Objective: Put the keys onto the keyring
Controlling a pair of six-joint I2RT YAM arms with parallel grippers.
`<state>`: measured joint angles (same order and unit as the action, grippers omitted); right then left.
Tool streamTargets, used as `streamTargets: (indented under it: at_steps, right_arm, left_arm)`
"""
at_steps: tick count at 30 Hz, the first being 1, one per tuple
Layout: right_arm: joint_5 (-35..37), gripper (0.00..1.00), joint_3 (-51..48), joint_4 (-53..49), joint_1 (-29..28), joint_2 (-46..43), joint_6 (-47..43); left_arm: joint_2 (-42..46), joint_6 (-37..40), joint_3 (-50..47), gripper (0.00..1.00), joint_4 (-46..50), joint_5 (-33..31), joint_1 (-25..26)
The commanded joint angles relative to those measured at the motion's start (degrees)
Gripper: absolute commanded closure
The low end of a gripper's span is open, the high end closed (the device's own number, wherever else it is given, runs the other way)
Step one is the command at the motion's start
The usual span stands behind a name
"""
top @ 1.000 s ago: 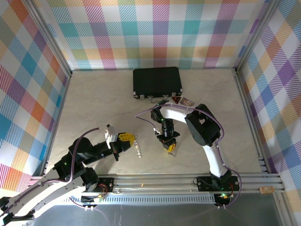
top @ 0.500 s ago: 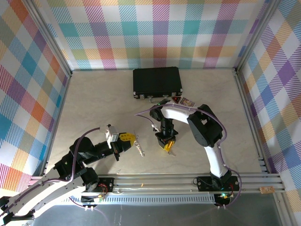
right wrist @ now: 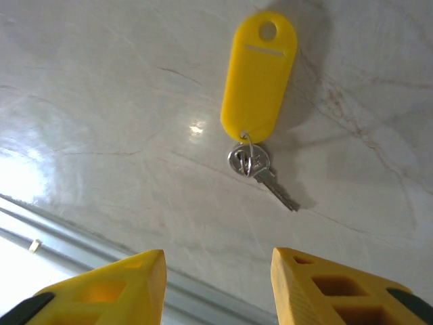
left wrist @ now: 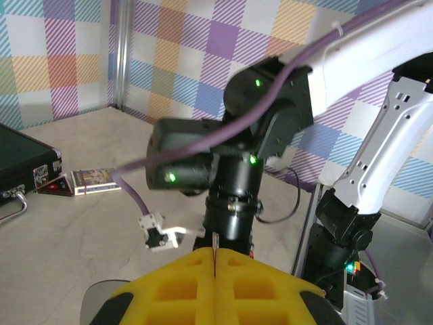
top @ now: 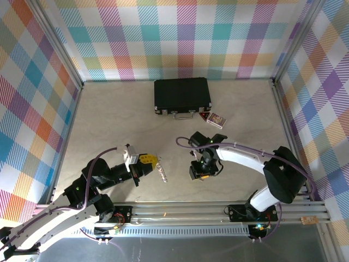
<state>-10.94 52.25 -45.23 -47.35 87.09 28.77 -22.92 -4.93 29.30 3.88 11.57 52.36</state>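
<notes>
Key [right wrist: 260, 169], small and silver, lay flat on the pale surface [top: 109, 114]. A tiny ring joined it to a yellow tag [right wrist: 259, 78], and its blade pointed away from the tag. The right claw [right wrist: 218, 264] hung just above it with its yellow fingers [right wrist: 115, 291] well apart. Nothing was between them, and they touched neither key nor tag. From above, that claw [top: 198, 172] sat close to the near edge of the surface, a little right of centre.

The keyring [top: 161, 173], a thin silvery chain, ran from the tips of the left claw [top: 153, 159] toward the near side. It was left of the right claw and apart from it. The left claw was closed tight on the keyring. In its own camera the yellow fingers [left wrist: 169, 291] met, with a thin metal sliver standing up from the seam between them. Whether the chain's low end touched the surface I could not tell.

A black case [top: 182, 95] lay shut at the far side. A small card pack [top: 216, 119] lay just right of its near right corner.
</notes>
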Motion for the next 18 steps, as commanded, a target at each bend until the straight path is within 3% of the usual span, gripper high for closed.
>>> streamTargets:
  at_steps: [1,18]
  right_arm:
    - [1.38,0.56,-3.38,11.13,-0.61,-2.01,6.16]
    - [5.88,0.71,-8.08,16.13,-2.05,-2.37,7.41]
  left_arm:
    - [0.65,-0.26,1.15,1.00,-3.57,1.26,-0.50]
    - [0.72,-0.70,0.67,1.00,-4.49,0.56,-0.74]
